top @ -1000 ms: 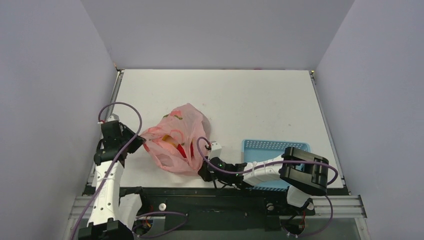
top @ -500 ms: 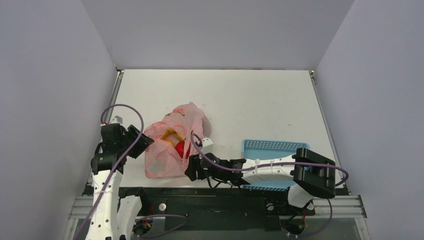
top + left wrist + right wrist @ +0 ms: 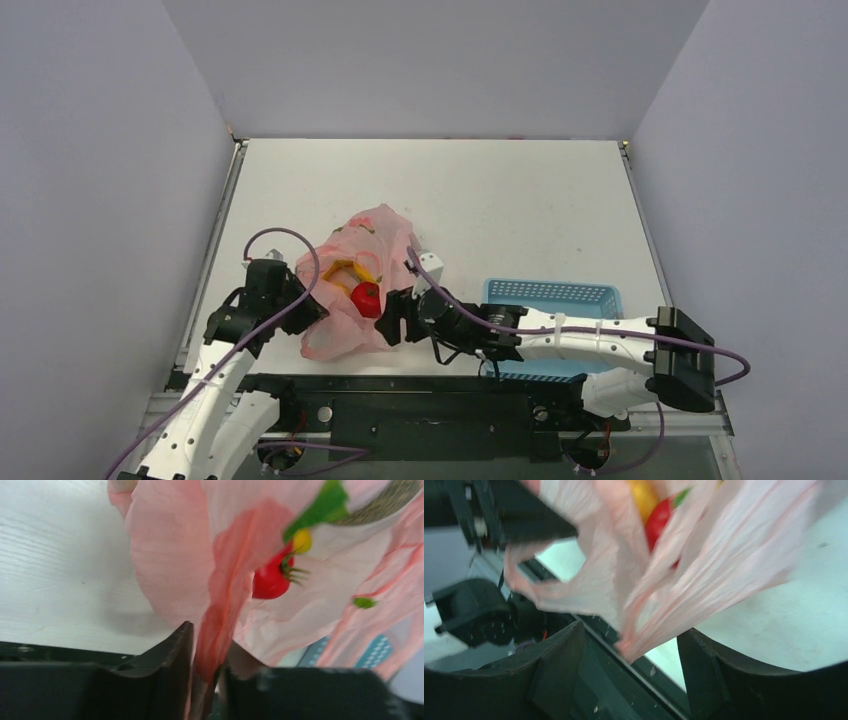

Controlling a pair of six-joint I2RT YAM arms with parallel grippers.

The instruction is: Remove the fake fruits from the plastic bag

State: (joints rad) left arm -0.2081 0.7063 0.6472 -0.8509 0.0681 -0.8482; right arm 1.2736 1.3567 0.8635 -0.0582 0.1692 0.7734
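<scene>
The pink plastic bag (image 3: 345, 325) lies slumped near the table's front edge with its mouth open upward. A red tomato (image 3: 367, 297) and a yellow banana (image 3: 350, 268) show in the opening. My left gripper (image 3: 304, 305) is at the bag's left side. In the left wrist view its narrow jaws (image 3: 207, 672) pinch a fold of the bag (image 3: 170, 555), with the tomato (image 3: 267, 580) and a netted melon (image 3: 390, 497) behind the film. My right gripper (image 3: 393, 320) is at the bag's right side. It stands open (image 3: 631, 652), and a bag corner (image 3: 634, 645) hangs loose between its fingers.
A blue perforated basket (image 3: 550, 293) sits on the table right of the bag, partly under my right arm. The black frame rail (image 3: 420, 385) runs along the front edge just below both grippers. Grey walls enclose the table on three sides.
The left arm has swung in toward the bag and the right has risen. Both grippers let go of it and the bag sagged lower. The left jaws have narrowed again on a fold; the tomato now shows.
</scene>
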